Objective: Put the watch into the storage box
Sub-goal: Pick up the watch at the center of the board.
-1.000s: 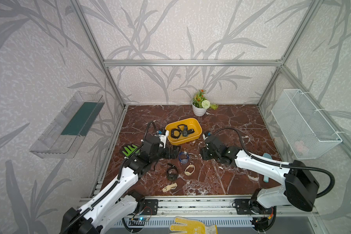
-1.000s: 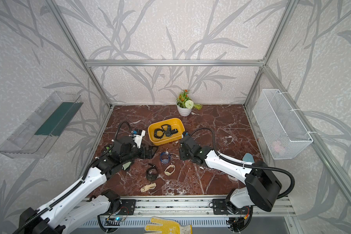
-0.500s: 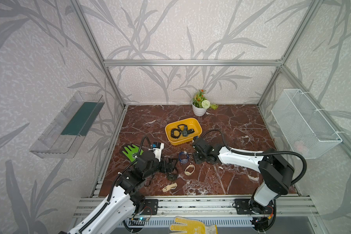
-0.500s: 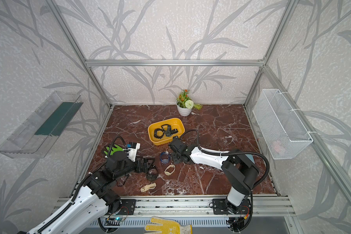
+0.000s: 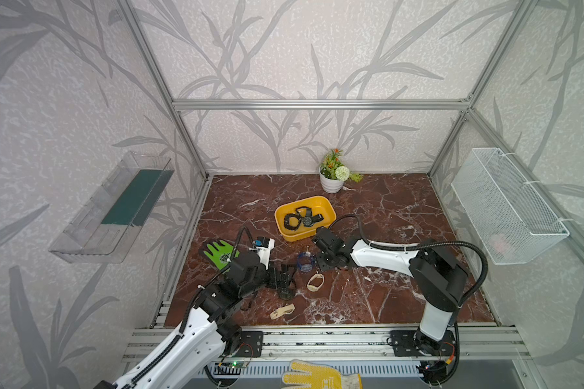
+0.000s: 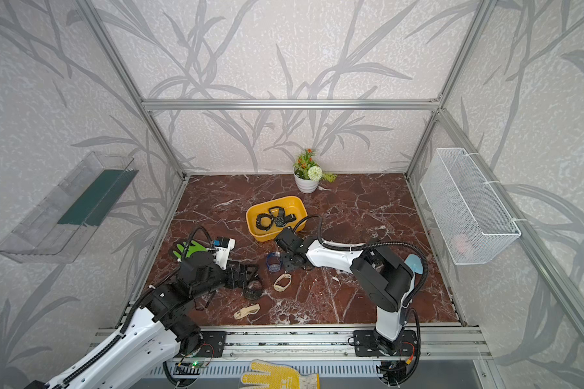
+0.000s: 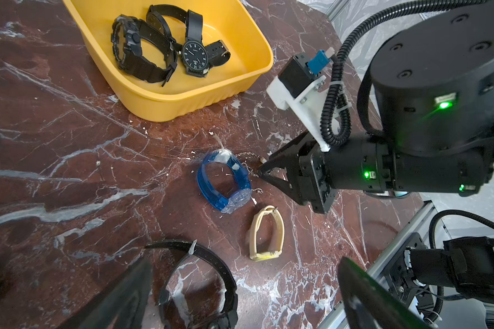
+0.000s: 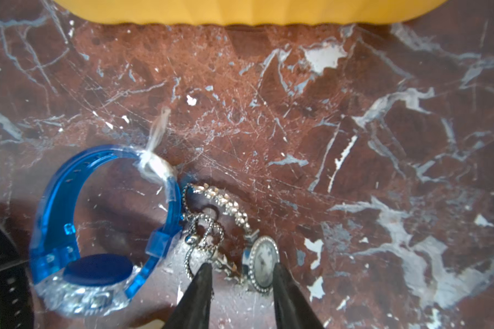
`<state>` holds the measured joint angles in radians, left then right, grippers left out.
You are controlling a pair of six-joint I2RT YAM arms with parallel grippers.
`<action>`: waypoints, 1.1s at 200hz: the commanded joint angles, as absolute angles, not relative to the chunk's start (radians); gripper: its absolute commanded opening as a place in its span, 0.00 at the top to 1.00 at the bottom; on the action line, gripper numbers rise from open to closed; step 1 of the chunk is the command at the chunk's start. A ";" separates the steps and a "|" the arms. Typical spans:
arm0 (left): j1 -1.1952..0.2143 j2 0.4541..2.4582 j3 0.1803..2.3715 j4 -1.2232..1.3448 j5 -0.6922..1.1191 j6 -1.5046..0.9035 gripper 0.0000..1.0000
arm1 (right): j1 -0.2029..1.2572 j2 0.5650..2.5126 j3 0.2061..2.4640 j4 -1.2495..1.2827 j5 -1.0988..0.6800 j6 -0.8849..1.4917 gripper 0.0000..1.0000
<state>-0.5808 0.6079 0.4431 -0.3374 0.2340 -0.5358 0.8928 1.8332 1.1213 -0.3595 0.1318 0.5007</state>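
The silver chain watch point(image 8: 264, 263) is seen on the marble table point(image 8: 382, 142), outside the storage box point(image 5: 295, 236) and just off its near wall, pressed against a blue watch point(image 8: 54, 205). The right gripper point(image 8: 241, 270) is held low over it, jaws parted, with the small round dial and some chain between the fingertips point(image 8: 281, 284). Whether the watch is firmly pinched cannot be told. Inside the storage box, black watches point(image 7: 143, 51) are seen. Farther from the storage box, the left gripper point(image 7: 244, 261) is spread wide, with nothing held, over a black watch point(image 7: 211, 262) on the table. A beige watch point(image 7: 265, 230) is seen just beyond the blue one from the storage box.
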 commanded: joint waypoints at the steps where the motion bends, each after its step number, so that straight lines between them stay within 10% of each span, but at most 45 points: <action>1: -0.584 0.608 0.448 -0.346 0.224 -0.555 0.01 | 0.891 1.857 1.151 -0.396 0.162 0.493 0.65; 220: -0.586 0.628 0.443 -0.345 0.223 -0.560 0.01 | 0.872 1.938 1.218 -0.413 0.198 0.440 0.93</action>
